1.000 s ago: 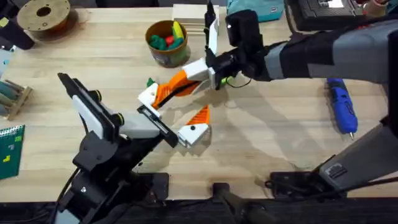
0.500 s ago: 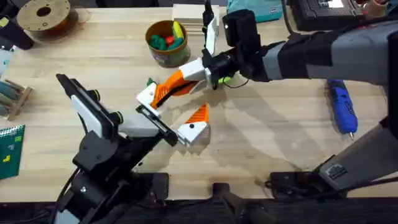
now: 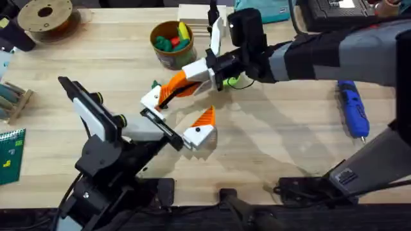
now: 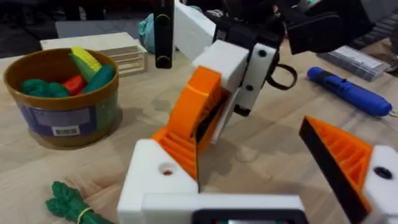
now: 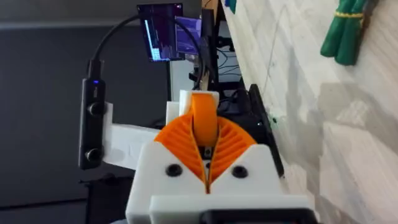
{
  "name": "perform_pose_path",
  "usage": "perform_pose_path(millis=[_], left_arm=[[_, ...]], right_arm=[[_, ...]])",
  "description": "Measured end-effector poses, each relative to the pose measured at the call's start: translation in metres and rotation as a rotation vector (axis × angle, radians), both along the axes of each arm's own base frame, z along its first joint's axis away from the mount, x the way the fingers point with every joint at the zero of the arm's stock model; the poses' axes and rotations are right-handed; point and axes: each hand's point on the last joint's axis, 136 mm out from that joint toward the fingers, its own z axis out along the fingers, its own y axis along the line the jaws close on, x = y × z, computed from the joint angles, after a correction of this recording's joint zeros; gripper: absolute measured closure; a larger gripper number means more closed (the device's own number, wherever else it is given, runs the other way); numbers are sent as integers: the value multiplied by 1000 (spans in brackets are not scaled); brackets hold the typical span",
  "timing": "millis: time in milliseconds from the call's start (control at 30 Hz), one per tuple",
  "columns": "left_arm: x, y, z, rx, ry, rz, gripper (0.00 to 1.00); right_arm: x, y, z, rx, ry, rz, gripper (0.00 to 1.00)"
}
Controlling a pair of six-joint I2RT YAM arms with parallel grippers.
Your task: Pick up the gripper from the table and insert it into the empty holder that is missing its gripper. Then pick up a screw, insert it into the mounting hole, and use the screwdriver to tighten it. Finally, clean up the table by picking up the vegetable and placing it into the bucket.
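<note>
The right gripper pinches the orange gripper against the left gripper's wide-open white holder.

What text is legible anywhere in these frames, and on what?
None legible.
Bucket: white barcode sticker on the blue band, print too small to read.
Green board at the table's left edge: yellow marks, unreadable.
Monitor in the right wrist view: lit, text blurred.

Open table lies right of centre, up to the screwdriver. Far side is blocked by the bucket; the right gripper and left gripper crowd the centre.
</note>
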Motion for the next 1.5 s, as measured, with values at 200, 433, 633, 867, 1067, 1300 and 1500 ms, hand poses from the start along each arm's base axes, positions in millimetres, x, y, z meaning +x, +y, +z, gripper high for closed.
perform_pose_path(millis=[200, 433, 633, 867, 1067, 1300, 1500], left_arm=[[4, 5, -1, -2, 6, 35, 14], [6, 7, -1, -5, 11, 51, 15], [6, 7, -1, -4, 10, 51, 14], [5, 6, -1, -4, 10, 47, 13], [5, 6, -1, -4, 9, 43, 13], [3, 4, 0, 5, -3, 26, 13], [0, 0, 0, 11, -12, 1, 14]], right_arm=[[1, 8, -1, -7, -17, -6, 984], [2, 10, -3, -11, -22, -10, 984], [1, 10, -2, -7, -25, -4, 984], [0, 9, -1, 0, -29, 3, 984], [0, 7, -2, 4, -24, 11, 955], [-1, 8, -9, -5, -11, 14, 646], [0, 6, -13, -8, 1, 16, 503]])
